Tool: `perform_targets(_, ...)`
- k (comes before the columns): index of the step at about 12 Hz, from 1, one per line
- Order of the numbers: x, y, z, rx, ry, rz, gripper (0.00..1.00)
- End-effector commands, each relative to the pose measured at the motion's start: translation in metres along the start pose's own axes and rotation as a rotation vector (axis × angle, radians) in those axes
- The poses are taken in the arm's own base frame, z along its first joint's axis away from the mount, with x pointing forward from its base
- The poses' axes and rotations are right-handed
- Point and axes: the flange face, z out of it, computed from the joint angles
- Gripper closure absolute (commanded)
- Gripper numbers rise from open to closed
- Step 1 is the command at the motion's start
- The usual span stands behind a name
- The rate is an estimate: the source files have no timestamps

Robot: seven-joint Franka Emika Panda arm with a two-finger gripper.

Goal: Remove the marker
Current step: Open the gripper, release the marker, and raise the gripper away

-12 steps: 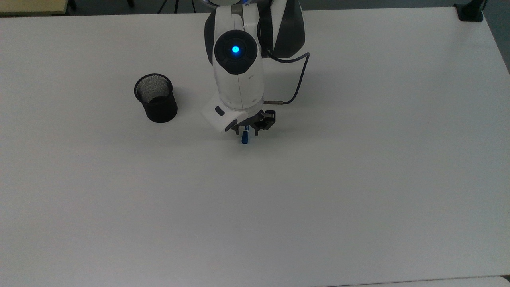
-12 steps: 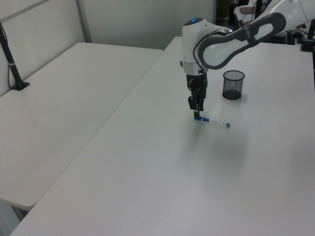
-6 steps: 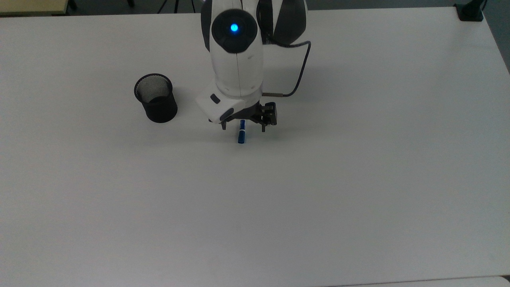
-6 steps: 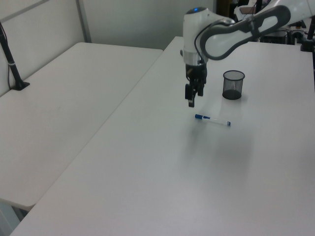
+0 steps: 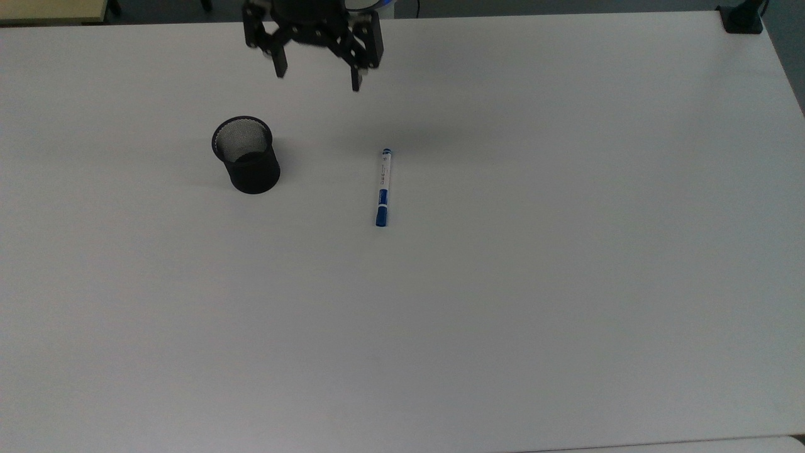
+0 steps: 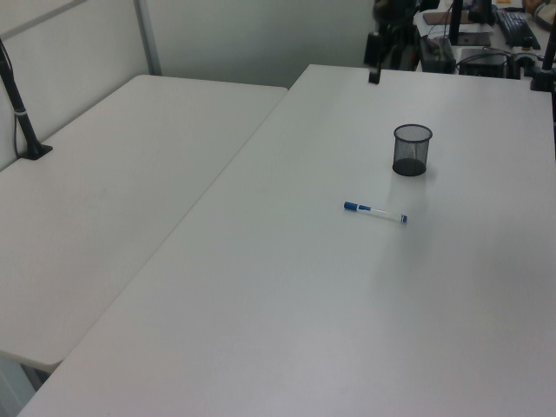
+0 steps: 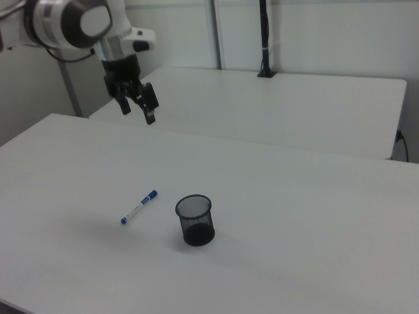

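Top view, I see my gripper (image 5: 317, 75) w/ fingers spread, empty, high over the smooth white table (image 5: 566, 283), slim marker (image 5: 383, 187) lying flat beside the round black mesh cup (image 5: 246, 155); left view, marker (image 6: 374, 211) near cup (image 6: 411, 149); right view, gripper (image 7: 137, 110) spread, marker (image 7: 139, 207) just beside cup (image 7: 195, 220).

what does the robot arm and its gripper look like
The arm has glossy white rounded shells with a dark grey round cap on its joint and a silver-grey ring beside it. A thin dark cable loops off it. The gripper is black, with angular linkages and two slim black fingers.
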Motion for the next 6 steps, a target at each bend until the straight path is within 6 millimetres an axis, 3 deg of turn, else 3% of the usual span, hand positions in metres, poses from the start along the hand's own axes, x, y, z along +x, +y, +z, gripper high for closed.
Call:
perform_targets(1, -0.033, 0.044, -0.046, -0.028, -0.017, 0.089, 0.00)
perform_targets(3, -0.038, 0.067, -0.047, -0.027, -0.043, 0.114, 0.00)
perform_targets(6, -0.029, 0.068, -0.040, -0.018, -0.009, -0.028, 0.00)
